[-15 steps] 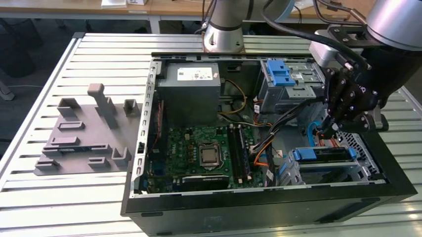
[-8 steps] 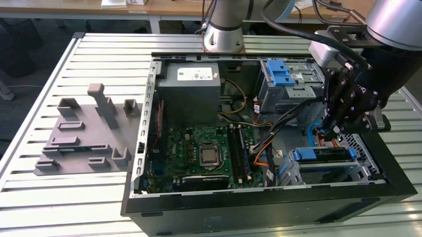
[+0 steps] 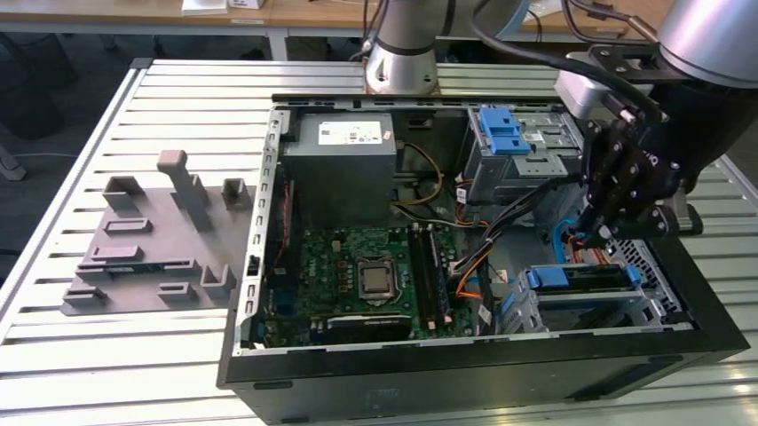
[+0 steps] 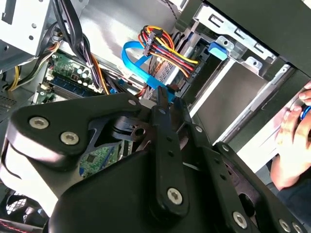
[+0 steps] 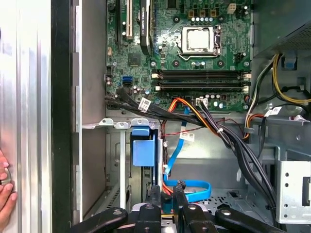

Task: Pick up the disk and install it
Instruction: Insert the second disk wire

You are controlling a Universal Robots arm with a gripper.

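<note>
The disk sits inside the silver drive cage point(image 3: 592, 306) at the case's front corner, on the exterior view's right; its blue carrier bracket point(image 3: 580, 278) point(image 5: 144, 149) shows at the cage mouth. My gripper point(image 3: 596, 236) hangs just above and behind that cage, inside the case. In both wrist views the black fingertips point(image 5: 155, 195) point(image 4: 162, 99) stand close together around the plug end of a blue data cable point(image 5: 192, 189) point(image 4: 141, 58). Beside it runs a bundle of red, yellow and orange power wires point(image 4: 163, 48).
The open black case point(image 3: 474, 373) lies on a slatted metal table point(image 3: 71, 355). Inside are the green motherboard point(image 3: 355, 275), a grey power supply box point(image 3: 341, 164) and an upper cage with a blue latch point(image 3: 503, 133). A grey fixture point(image 3: 148, 248) lies beside the case. A person's hand point(image 4: 291, 141) point(image 5: 5, 191) is near the case.
</note>
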